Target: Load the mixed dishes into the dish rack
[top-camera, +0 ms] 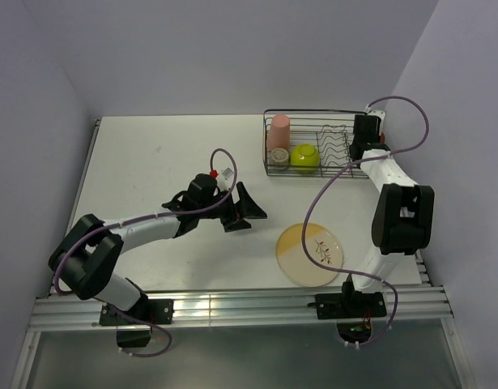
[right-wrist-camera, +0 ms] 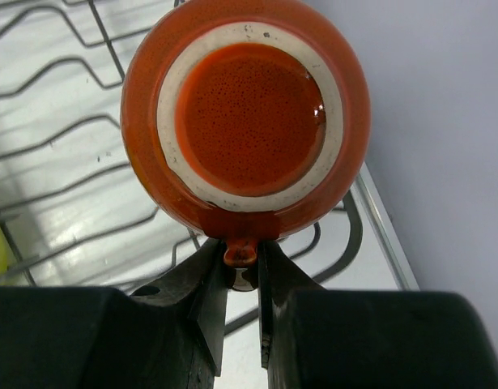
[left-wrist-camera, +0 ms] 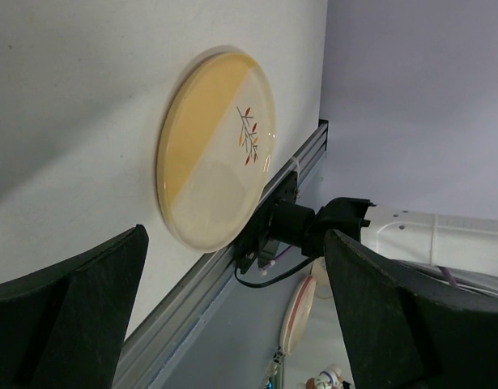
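As my right gripper (right-wrist-camera: 242,267) pinches the small orange mug (right-wrist-camera: 244,113) by its handle, left gripper (top-camera: 242,207) agape, I'd lower it slowly into the dark wire rack (top-camera: 338,142).

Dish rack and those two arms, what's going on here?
The right end effector is shut on the handle of the orange mug, holding it over the right end of the dish rack. The pink tumbler, lime-green bowl and tiny beige cup already sit at the rack's left end. The left end effector is open and empty, pointed toward the yellow plate, which lies flat on the table.
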Robot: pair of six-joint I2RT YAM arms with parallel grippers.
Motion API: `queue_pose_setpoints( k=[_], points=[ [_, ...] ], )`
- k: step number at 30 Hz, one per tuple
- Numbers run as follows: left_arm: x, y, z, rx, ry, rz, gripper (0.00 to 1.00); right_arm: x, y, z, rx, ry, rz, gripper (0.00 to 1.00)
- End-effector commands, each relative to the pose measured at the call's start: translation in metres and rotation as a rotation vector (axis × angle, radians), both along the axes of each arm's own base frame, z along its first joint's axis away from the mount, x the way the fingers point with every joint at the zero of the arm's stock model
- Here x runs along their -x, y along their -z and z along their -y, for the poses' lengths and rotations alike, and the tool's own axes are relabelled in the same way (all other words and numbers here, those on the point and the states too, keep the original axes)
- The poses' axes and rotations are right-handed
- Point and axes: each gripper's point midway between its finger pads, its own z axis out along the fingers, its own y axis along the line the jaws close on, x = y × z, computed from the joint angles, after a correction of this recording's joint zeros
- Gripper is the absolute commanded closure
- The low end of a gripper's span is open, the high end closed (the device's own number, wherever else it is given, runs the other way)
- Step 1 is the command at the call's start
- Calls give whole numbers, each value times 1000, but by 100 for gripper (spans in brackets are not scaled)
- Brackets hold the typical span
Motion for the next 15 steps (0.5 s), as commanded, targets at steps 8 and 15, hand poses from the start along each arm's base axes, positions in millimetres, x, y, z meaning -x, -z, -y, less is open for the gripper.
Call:
queue_pose_setpoints(
  k=[8,15],
  points=[
    [0,-12,19,41,74,51,4,-46,-26,5,10,-42,71,100],
    [-1,-9,20,28,77,45,4,-43,-6,5,13,-62,15,100]
  ],
)
